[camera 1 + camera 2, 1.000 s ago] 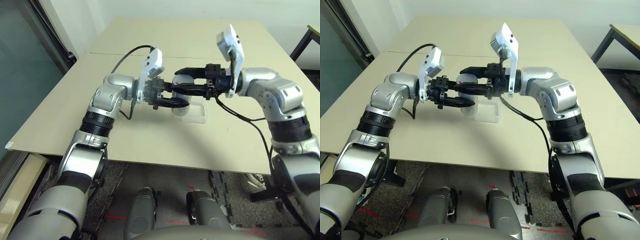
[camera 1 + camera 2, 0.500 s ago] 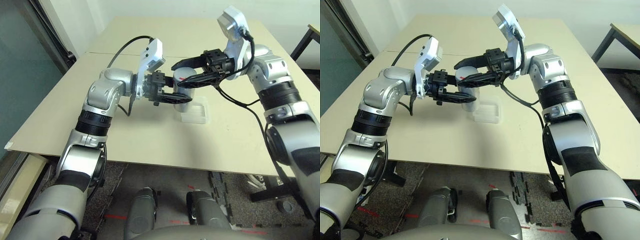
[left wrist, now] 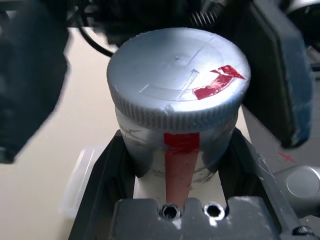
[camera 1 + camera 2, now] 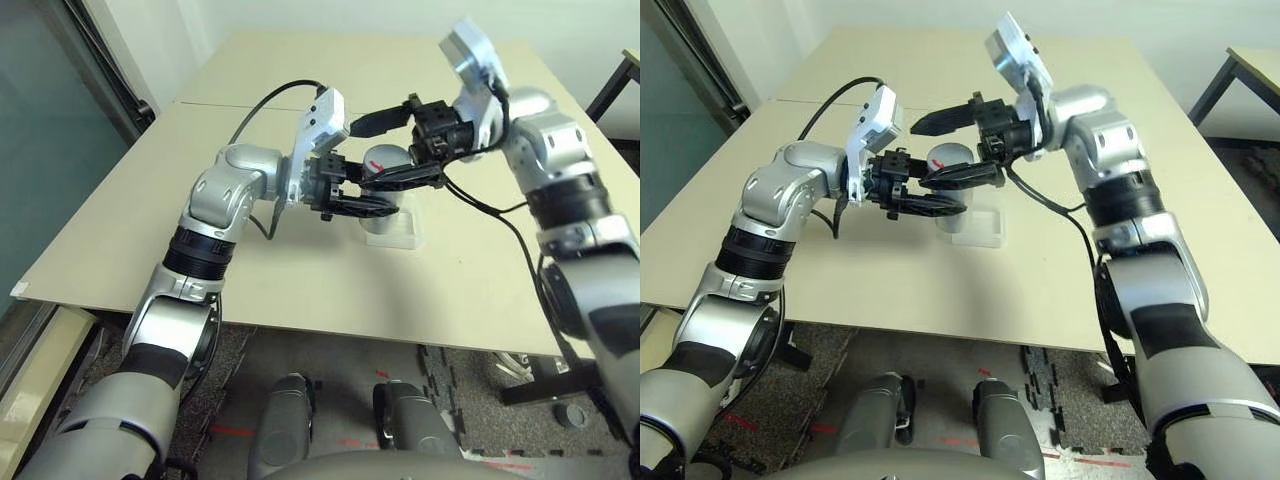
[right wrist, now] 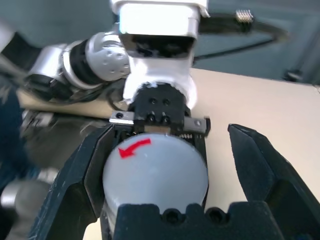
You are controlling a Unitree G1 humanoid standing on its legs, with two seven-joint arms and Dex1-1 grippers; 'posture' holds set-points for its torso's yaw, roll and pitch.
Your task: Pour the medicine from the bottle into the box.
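Observation:
The bottle (image 3: 175,85), a silver-grey cylinder with a red stripe and a round grey cap with a red arrow on it (image 5: 155,170), is held upright a little above the table. My left gripper (image 4: 372,197) is shut on the bottle's body from the left. From the right, my right gripper (image 5: 172,135) stands open around the cap; one finger (image 5: 85,170) lies close against the cap and the other finger (image 5: 260,170) stands apart from it. The box (image 4: 395,228), a shallow clear tray, lies on the table just below and beside the bottle.
The beige table (image 4: 300,270) stretches wide around the box, with a seam line (image 4: 230,105) across its far part. A black cable (image 4: 270,100) loops over my left forearm. A dark table leg (image 4: 605,90) stands at the far right.
My right gripper's fingers have spread apart from the cap they were shut on. The left arm has carried the bottle slightly to the right, closer over the box.

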